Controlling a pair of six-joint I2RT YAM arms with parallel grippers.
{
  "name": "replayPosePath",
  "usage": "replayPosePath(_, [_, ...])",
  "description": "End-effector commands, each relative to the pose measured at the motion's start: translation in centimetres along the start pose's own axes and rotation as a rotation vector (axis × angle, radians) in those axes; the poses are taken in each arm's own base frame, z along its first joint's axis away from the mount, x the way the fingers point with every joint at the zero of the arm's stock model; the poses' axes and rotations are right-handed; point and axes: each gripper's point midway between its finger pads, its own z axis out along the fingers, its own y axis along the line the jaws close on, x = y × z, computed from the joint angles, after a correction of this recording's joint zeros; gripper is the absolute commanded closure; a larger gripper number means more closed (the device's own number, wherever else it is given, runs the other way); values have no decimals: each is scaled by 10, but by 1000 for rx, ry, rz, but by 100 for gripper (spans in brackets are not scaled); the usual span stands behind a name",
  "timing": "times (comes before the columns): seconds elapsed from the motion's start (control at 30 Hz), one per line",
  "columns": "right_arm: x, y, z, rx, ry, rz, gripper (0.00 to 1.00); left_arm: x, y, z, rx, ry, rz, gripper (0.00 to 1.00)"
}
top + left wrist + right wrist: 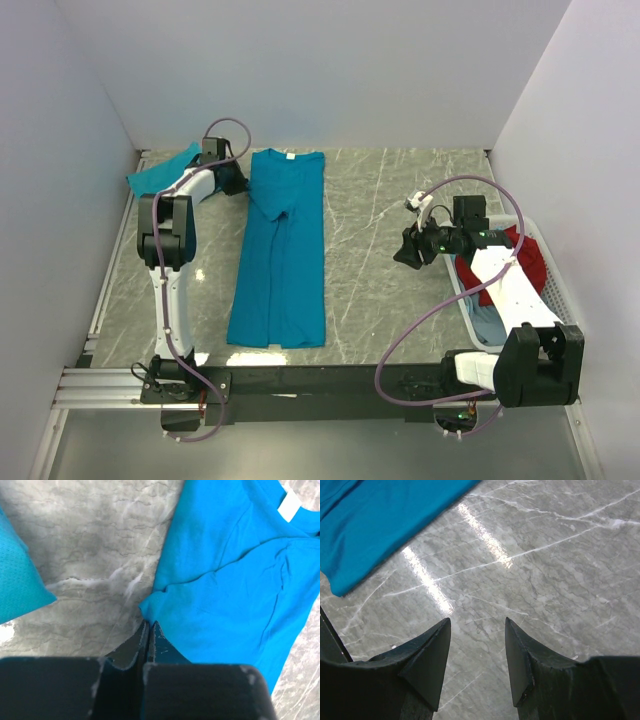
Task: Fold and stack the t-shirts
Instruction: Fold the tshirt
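Left end effector (148, 625) is pressed shut on the sleeve hem of the t-shirt (225, 595), which is spread flat on the worktop (90, 555) just ahead & to its right. Cloth is judged light, limp and not fragile, so it's best taken at a hem or corner w/ a thin pinch. L arm is stretched far fwd, wrist tipped down. Right end effector (477, 645) is held half open & empty above the worktop.

Two teal t-shirts (278, 250), one white basket (556, 285), one red garment (530, 262), two arms (172, 240)
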Motion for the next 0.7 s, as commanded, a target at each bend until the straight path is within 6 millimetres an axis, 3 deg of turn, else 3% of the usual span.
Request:
replayPosePath(0.0, [-16,-1,-4,-2,-29,-37,46,-36,-34,-25,101,-82,54,100])
replayPosePath(0.17, [-15,-1,-4,-5,-27,-36,46,-36,-59,-39,163,-91,99,100])
replayPosePath(0.37, [-15,-1,-4,-4,-26,-36,46,-20,-96,-50,198,-79,196,100])
replayPosePath(0.67, [-16,0,-4,-5,-27,-37,45,34,-149,-39,241,9,314,95])
